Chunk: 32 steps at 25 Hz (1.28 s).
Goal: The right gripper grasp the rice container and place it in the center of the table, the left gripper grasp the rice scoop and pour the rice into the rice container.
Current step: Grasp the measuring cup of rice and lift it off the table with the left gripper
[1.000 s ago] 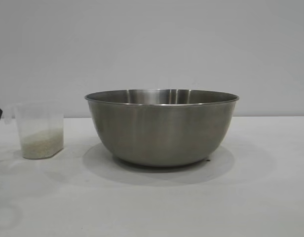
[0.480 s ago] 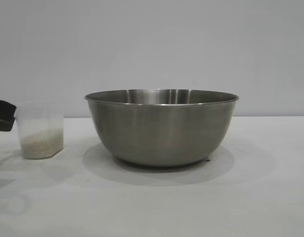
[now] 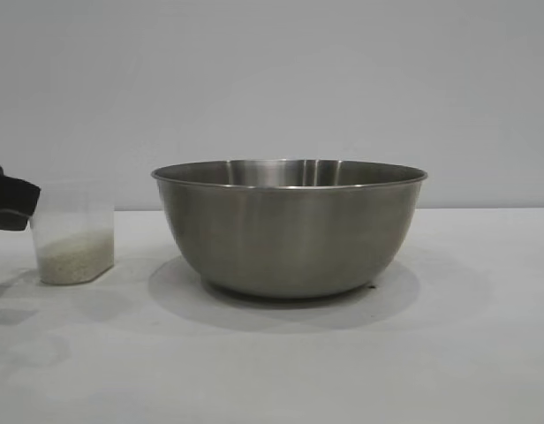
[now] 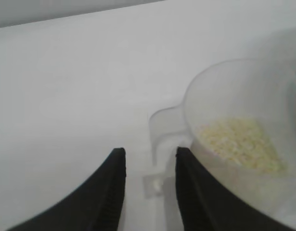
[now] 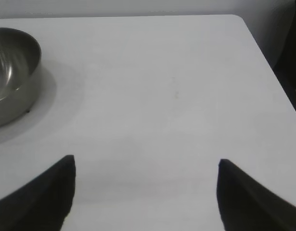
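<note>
Matte black left gripper [image 4: 147, 166] and right gripper [image 5: 145, 175], 2 tapering fingers each.

Rice container [image 3: 290, 231]: brushed steel, dull sheen. Rice scoop [image 3: 73, 234]: frosted translucent plastic. Tabletop [image 3: 484, 353]: smooth, matt white. Left end effector fingers [image 4: 112, 192]: matt black, ribbed.

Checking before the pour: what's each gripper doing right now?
Left gripper: open, at the rice scoop handle, holding nothing yet.
Right gripper: open wide, empty, over bare table.

The left end effector [image 4: 147, 166] reaches in low from the side, pointing slightly downward, fingers [image 4: 112, 187] partly apart with nothing between them. The right end effector [image 5: 145, 178] hangs spread wide.
</note>
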Each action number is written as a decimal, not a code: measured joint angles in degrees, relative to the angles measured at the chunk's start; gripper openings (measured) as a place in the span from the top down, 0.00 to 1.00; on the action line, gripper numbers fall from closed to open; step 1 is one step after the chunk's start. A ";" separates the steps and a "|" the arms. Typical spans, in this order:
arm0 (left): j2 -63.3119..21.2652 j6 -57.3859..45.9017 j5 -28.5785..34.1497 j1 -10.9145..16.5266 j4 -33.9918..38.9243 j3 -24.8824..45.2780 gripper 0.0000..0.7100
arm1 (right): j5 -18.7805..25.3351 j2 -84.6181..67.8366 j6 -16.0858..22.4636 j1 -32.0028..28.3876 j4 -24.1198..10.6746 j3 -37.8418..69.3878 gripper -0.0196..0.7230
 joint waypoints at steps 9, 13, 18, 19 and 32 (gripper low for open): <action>1.64 0.10 0.00 0.00 0.03 -3.03 0.69 | 0.00 0.00 0.00 0.00 0.00 0.00 0.27; 2.77 0.21 0.00 0.00 3.75 -4.82 0.69 | 0.00 0.00 0.00 0.00 0.00 0.00 0.27; 3.00 3.41 0.00 0.00 6.97 -7.13 1.00 | 0.00 0.00 0.00 0.00 0.00 0.00 0.27; 3.13 3.69 0.00 0.00 7.11 -7.37 1.00 | 0.00 0.00 0.00 0.00 0.00 0.00 0.27; 0.76 10.21 0.39 0.00 7.25 -7.96 1.00 | 0.00 0.00 0.00 0.00 0.00 0.00 0.27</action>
